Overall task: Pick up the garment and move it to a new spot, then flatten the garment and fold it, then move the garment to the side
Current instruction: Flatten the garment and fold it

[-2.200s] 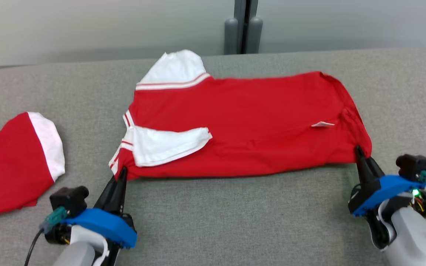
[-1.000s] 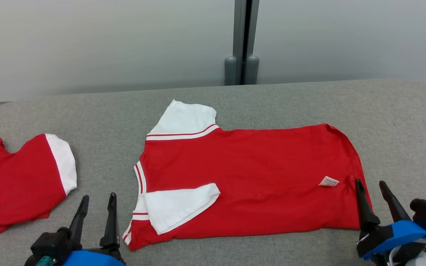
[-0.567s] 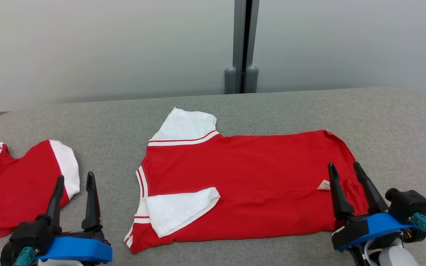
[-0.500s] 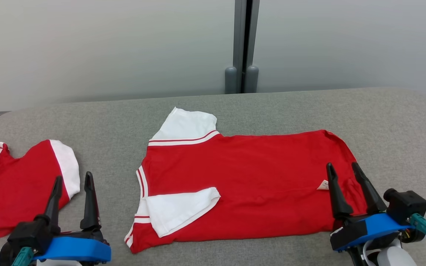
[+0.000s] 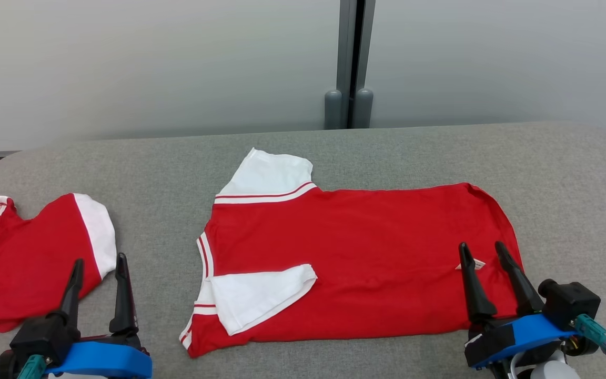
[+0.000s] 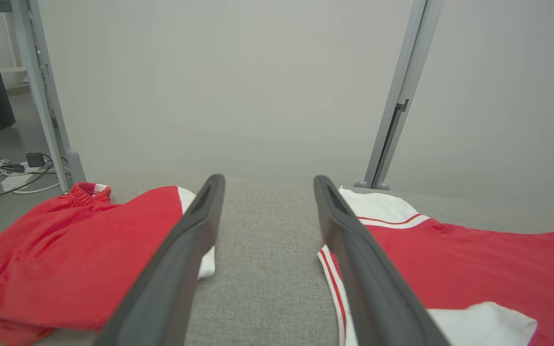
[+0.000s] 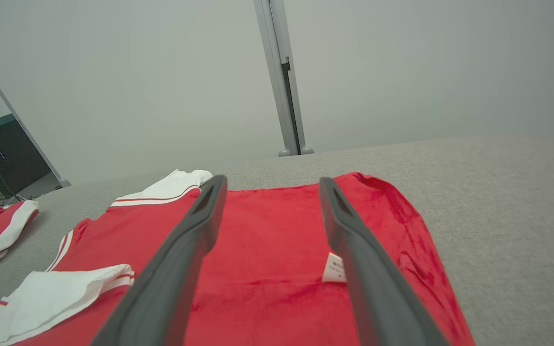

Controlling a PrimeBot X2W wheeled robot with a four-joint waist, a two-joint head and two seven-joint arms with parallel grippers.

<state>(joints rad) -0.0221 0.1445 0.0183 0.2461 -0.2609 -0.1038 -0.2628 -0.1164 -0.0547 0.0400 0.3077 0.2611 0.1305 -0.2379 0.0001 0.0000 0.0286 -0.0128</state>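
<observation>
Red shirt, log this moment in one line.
red shirt: flat, near sleeve folded in | left gripper: open, empty | right gripper: open, empty, over shirt

The head camera looks down from above at the table (image 5: 387, 152). Each wrist camera sits low and close, looking across it at the wall (image 5: 150, 68). All three see the big red shirt (image 5: 366, 247)

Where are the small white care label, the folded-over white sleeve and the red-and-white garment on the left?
small white care label (image 7: 332, 268), right wrist view, its middle.
folded-over white sleeve (image 5: 255, 297), head view, its middle.
red-and-white garment on the left (image 5: 19, 263), head view, red part.
</observation>
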